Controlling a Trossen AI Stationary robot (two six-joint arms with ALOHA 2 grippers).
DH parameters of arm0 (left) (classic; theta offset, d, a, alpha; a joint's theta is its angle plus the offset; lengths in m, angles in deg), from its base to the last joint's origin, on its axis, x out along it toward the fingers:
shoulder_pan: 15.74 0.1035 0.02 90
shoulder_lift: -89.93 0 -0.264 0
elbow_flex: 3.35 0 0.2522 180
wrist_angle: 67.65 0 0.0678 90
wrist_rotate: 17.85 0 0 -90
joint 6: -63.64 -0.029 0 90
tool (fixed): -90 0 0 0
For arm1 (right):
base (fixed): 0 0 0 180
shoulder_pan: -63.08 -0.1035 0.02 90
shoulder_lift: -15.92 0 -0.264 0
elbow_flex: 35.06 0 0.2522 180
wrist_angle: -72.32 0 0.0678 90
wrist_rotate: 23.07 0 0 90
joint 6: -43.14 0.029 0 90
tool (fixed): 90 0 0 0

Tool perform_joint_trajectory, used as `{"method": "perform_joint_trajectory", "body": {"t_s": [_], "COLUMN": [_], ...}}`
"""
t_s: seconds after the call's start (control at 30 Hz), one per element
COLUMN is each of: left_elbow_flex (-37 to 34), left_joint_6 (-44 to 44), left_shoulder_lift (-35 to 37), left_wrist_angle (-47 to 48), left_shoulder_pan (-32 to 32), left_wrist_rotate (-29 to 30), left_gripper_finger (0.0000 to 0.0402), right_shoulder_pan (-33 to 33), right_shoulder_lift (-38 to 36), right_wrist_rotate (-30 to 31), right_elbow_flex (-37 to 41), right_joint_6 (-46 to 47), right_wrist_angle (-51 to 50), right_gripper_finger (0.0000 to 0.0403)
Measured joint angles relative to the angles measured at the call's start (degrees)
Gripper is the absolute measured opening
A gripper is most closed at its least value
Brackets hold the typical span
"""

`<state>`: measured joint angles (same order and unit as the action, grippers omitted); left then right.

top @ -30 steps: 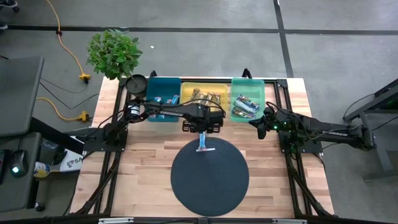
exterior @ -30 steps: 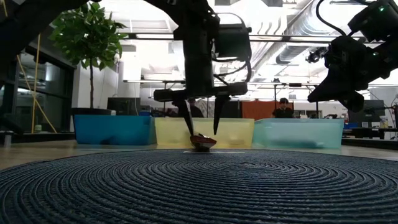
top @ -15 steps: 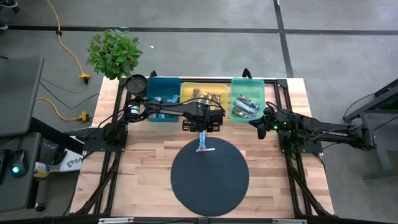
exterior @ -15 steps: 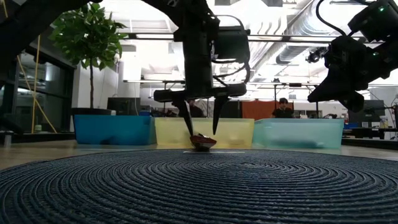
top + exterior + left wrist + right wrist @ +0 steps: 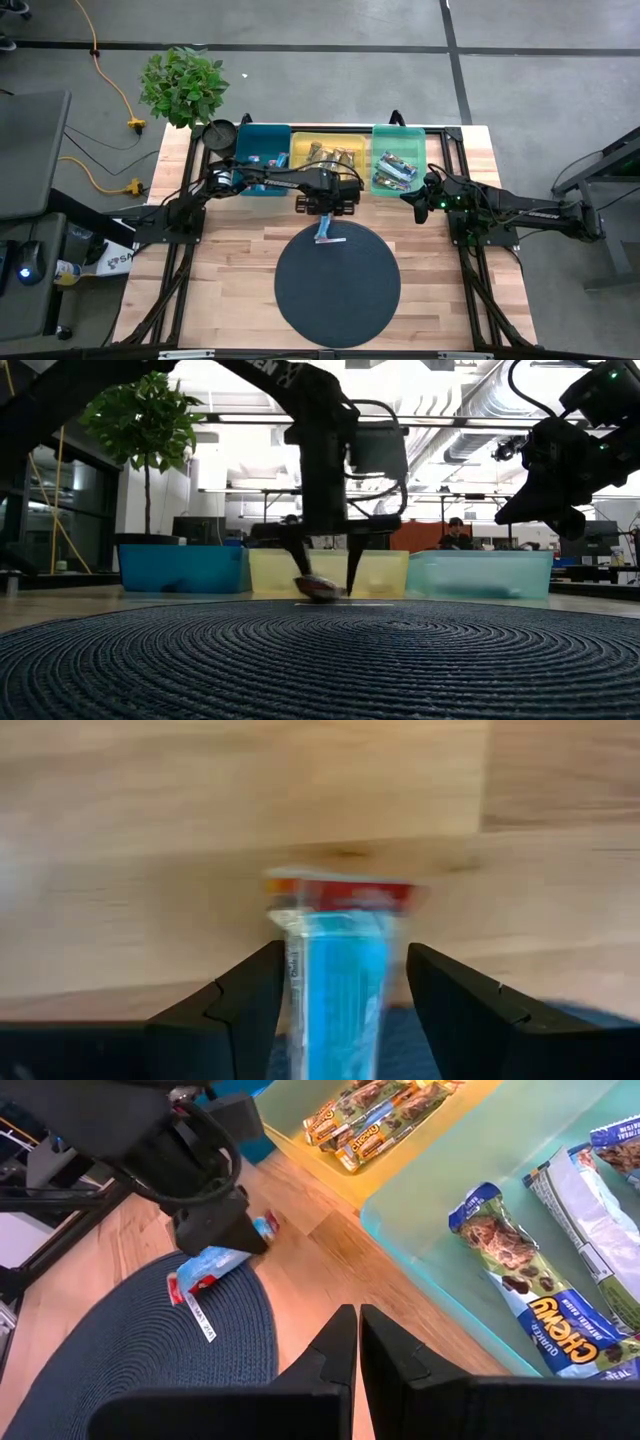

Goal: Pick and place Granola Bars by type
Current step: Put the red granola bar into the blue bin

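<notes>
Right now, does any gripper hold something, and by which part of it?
The left gripper holds nothing yet; its part-open fingers are around the blue granola bar's end toward the trays, just above the edge of the round mat. The right gripper is shut and holds nothing.

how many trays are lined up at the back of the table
3, side by side along the far edge: the teal tray nearest the left arm, the yellow tray in the middle, the green tray nearest the right arm. Each holds granola bars; none looks hidden.
</notes>
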<state>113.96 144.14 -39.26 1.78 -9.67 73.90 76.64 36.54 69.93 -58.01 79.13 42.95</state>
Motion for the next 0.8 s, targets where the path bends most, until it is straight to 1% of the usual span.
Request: {"method": "perform_joint_trajectory", "body": {"t_s": [0.27, 0.67, 0.8], "left_elbow_flex": [0.07, 0.04, 0.00], "left_joint_6": [-0.75, -2.26, -2.42], "left_shoulder_lift": [-0.85, -1.01, -1.04], "left_wrist_angle": [-0.03, 0.13, 0.26], "left_shoulder_pan": [-0.02, -0.07, -0.07], "left_wrist_rotate": [-2.64, -2.46, -2.51], "left_gripper_finger": [0.0207, 0.0207, 0.0194], "right_shoulder_pan": [0.00, 0.00, 0.00], "right_shoulder_lift": [0.00, 0.00, 0.00], "right_wrist_rotate": [0.02, 0.02, 0.00], "right_elbow_flex": [0.00, 0.00, -0.02], "right_joint_6": [0.00, 0.00, -0.01], "right_wrist_angle": [0.02, 0.00, 0.01], "right_gripper_finger": [0.0000, 0.0000, 0.0000]}}
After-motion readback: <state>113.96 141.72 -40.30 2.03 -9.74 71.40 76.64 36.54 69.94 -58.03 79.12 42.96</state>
